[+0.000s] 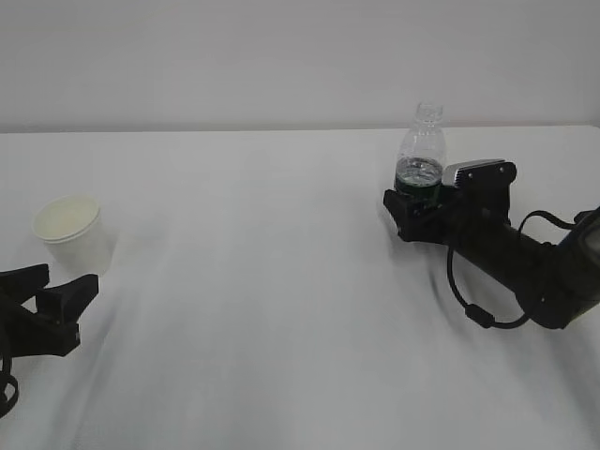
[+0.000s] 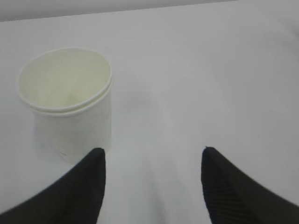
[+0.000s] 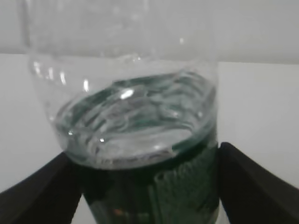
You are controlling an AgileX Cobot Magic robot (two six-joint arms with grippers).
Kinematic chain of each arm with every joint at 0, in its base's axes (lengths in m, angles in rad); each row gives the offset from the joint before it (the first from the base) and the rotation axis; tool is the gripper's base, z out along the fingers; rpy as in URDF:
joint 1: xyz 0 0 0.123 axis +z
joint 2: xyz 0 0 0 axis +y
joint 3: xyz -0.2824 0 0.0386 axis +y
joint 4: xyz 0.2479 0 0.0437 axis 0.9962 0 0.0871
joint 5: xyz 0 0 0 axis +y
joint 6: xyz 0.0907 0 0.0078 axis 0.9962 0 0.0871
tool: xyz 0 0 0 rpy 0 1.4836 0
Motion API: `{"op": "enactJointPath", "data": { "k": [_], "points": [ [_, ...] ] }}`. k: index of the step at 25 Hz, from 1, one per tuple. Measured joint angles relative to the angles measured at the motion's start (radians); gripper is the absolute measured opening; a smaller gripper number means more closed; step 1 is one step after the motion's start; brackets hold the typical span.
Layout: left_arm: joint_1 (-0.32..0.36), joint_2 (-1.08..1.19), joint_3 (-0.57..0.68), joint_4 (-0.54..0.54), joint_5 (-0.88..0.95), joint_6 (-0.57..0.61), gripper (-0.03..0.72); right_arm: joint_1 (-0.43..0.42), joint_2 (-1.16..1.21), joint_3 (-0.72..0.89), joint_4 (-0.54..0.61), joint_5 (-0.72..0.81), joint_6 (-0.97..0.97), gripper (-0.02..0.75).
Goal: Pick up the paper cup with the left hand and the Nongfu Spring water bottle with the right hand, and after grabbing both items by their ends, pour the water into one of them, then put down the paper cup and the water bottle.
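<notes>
Cup stands just off the left gripper's spread, empty fingers; bottle sits between the right gripper's wide jaws.

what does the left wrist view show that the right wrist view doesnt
Only the left wrist view: the paper cup standing upright, empty as far as visible, just ahead of the left finger of the open left gripper, not between the fingers. Only the right wrist view: the water bottle close up between the right gripper's fingers, water rippling above the green label. Both: the white table and two black fingertips at the bottom.
</notes>
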Motion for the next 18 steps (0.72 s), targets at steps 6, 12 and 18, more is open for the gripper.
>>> {"op": "enactJointPath", "data": {
  "k": [6,12,18],
  "points": [
    [0.000,0.000,0.000,0.003,0.000,0.000,0.461,0.000,0.011,-0.002,-0.004,-0.023,0.006,0.647],
    [0.000,0.000,0.000,0.006,0.000,0.000,0.461,0.000,0.011,-0.002,-0.004,-0.027,0.007,0.636],
    [0.000,0.000,0.000,0.018,0.000,0.000,0.461,0.000,0.011,-0.002,0.025,-0.027,0.007,0.627]
  ]
}}
